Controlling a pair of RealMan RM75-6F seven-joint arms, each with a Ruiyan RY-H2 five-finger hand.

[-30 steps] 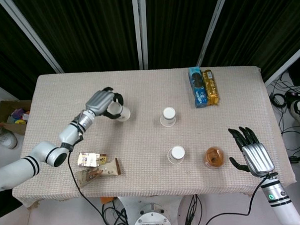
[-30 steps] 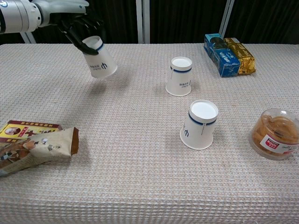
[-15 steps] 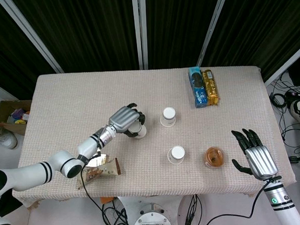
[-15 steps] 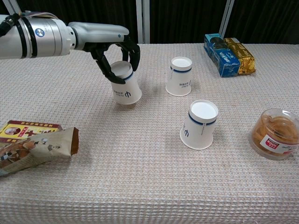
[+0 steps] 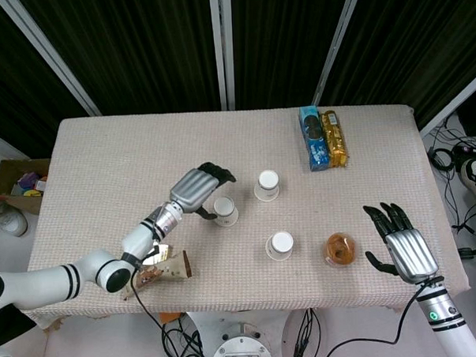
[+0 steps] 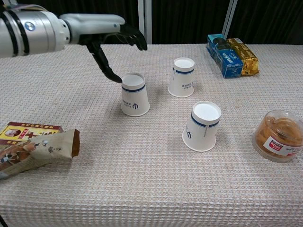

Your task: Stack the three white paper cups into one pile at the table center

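While left hand [image 6: 110, 40] hangs spread beside the left cup [image 6: 134, 94], holding nothing | three upturned cups stand apart mid-table | right hand [image 5: 399, 243] spread, idle | risk: thumb near rim may tip the light cup.

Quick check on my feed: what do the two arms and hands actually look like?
Both hands have silver, ribbed metal backs and black fingers: the left hand and the right hand. The left arm is glossy white and silver with black bands at its joints, and a thin black cable hangs from it. The right forearm is white with black bands and a small green light.
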